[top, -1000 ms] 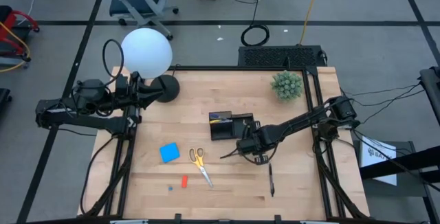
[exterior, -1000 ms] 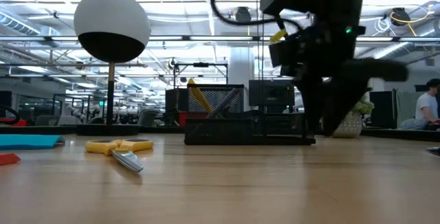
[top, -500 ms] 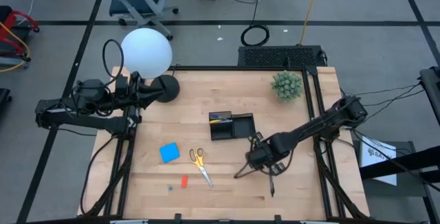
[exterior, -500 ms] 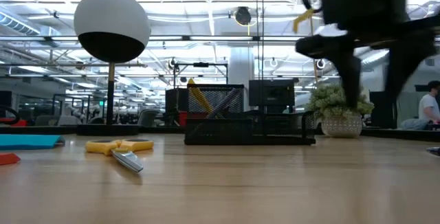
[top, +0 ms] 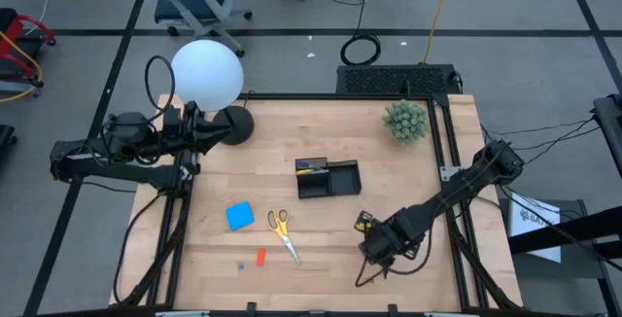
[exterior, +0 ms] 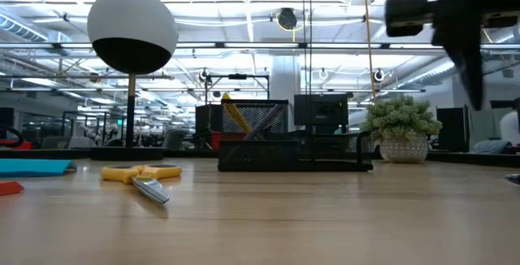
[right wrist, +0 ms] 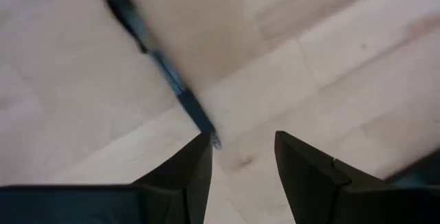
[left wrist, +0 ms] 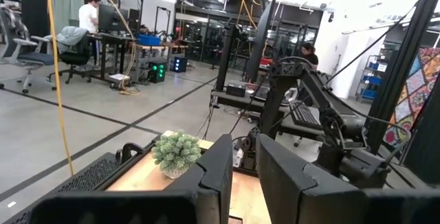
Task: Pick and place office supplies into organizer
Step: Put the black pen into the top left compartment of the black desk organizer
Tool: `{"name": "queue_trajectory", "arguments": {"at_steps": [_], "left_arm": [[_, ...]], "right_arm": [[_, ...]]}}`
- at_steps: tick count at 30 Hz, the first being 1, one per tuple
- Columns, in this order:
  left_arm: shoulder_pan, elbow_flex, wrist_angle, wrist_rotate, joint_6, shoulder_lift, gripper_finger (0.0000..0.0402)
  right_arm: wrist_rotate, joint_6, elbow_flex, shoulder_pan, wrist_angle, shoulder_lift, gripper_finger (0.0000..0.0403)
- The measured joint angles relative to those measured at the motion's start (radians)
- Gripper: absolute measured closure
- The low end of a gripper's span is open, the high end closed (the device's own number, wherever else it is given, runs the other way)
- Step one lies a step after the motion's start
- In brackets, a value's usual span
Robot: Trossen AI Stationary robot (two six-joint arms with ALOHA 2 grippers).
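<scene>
My right gripper (top: 367, 273) hangs open above the wood near the table's near edge. In the right wrist view its gap (right wrist: 240, 162) is just short of the tip of the thin black pen (right wrist: 155, 66), which lies flat on the table. The arm hides the pen in the high view. The black organizer (top: 328, 177) stands mid-table with a yellow pen (exterior: 236, 117) in its taller back compartment. Yellow-handled scissors (top: 283, 231), the blue pad (top: 239, 216) and the red piece (top: 260, 256) lie flat to its near left. My left gripper (top: 209, 134) waits part open by the lamp base.
A white globe lamp (top: 207, 74) with a black round base (top: 235, 123) stands at the far left corner. A green spiky plant (top: 405, 121) is at the far right. A tiny blue bit (top: 239, 265) lies near the red piece. Bare wood lies between the scissors and my right gripper.
My right gripper has moved from just beside the organizer toward the table's near edge and a little right, and now stands over the black pen. Nothing on the table has moved.
</scene>
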Motion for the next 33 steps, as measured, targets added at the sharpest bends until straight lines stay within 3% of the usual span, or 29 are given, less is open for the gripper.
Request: {"name": "queue_trajectory", "arguments": {"at_steps": [16,33], "left_arm": [[0.000,0.000,0.000,0.000,0.000,0.000,0.0330],[0.000,0.000,0.000,0.000,0.000,0.000,0.0330]], "right_arm": [[-0.003,-0.223,-0.010,0.048,-0.022,0.046,0.0252],[-0.081,-0.357,-0.119,0.041,0.159,0.046,0.0252]]}}
